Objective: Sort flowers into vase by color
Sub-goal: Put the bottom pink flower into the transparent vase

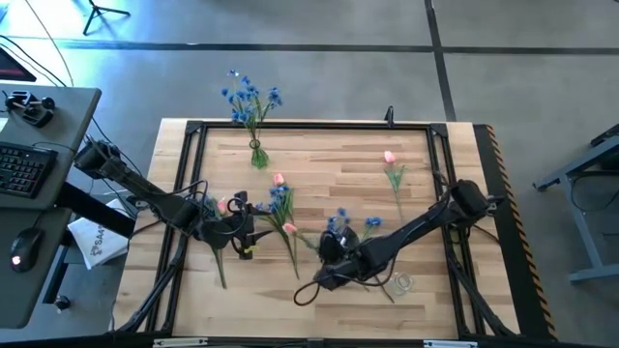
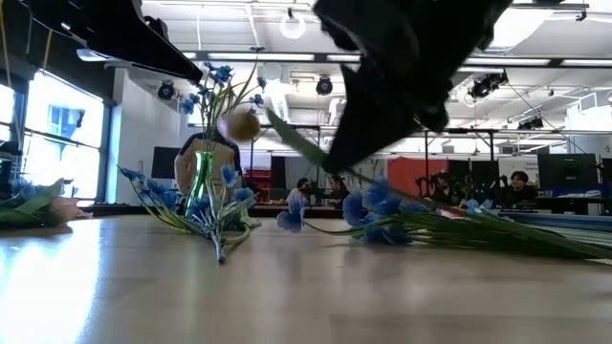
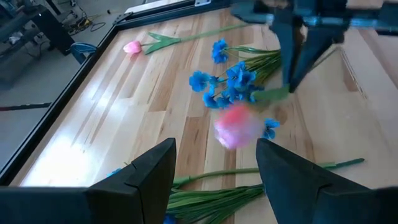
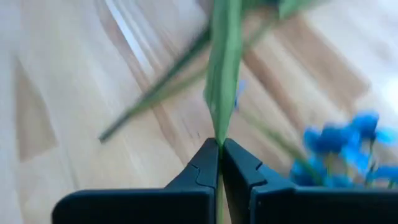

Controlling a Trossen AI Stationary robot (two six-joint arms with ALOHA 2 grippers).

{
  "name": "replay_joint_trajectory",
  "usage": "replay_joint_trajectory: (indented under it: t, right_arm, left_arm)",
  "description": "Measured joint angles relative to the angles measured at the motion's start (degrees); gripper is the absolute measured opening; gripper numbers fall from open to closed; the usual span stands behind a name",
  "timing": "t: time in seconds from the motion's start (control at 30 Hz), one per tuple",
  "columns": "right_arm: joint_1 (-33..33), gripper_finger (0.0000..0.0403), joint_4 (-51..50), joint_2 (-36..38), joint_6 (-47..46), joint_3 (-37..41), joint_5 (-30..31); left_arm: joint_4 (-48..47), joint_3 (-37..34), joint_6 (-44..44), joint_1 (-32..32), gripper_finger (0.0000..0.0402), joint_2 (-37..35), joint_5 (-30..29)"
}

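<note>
Right tool (image 4: pixel 219 155) is clamped on a green stem, seemingly the pink flower (image 3: pixel 239 126) blurred above the worktop (image 1: pixel 338 164), lifted clear for sorting; left tool (image 3: pixel 214 168) hovers open nearby; blue flowers (image 1: pixel 250 97) already stand in the vase (image 1: pixel 258 155).

Table (image 1: pixel 329 164) pale wood planks, smooth; frame (image 1: pixel 309 126) black metal; gripper (image 4: pixel 219 163) matt black plastic

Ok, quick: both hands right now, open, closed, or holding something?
Left hand: open, holding nothing, above the wooden table.
Right hand: closed on a thin green artificial flower stem.
</note>
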State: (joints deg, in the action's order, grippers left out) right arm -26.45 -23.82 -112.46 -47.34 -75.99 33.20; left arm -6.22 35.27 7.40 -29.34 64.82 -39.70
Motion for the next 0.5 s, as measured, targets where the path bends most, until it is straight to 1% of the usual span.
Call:
replay_joint_trajectory:
  t: [0.1,0.17,0.27,0.33,0.4,0.5]
  right_arm:
    - [0.37,0.0002,3.22,0.09,4.83,0.0,4.26]
    - [0.76,0.0001,6.46,0.06,8.68,0.04,4.6]
    - [1.13,0.0001,14.68,0.07,16.54,0.76,3.11]
    - [1.37,0.0001,21.9,0.96,21.42,4.21,-0.91]
    - [1.83,0.0001,29.26,3.28,22.58,9.79,-5.57]
    - [2.41,0.0001,44.58,8.39,22.24,19.92,-7.94]
  left_arm:
    - [0.0,0.0,-0.06,0.0,0.0211,0.0,0.0]
    - [0.01,0.0,-0.12,0.0,0.0211,0.0,0.0]
    - [-0.03,0.0,-0.15,0.0,0.0211,0.0,0.0]
    - [0.0,0.0,-0.15,0.0,0.0211,0.0,0.0]
    - [0.07,0.0,-0.13,-0.02,0.0211,0.0,0.11]
    - [0.41,0.0,-0.11,-0.02,0.0211,0.0,0.02]
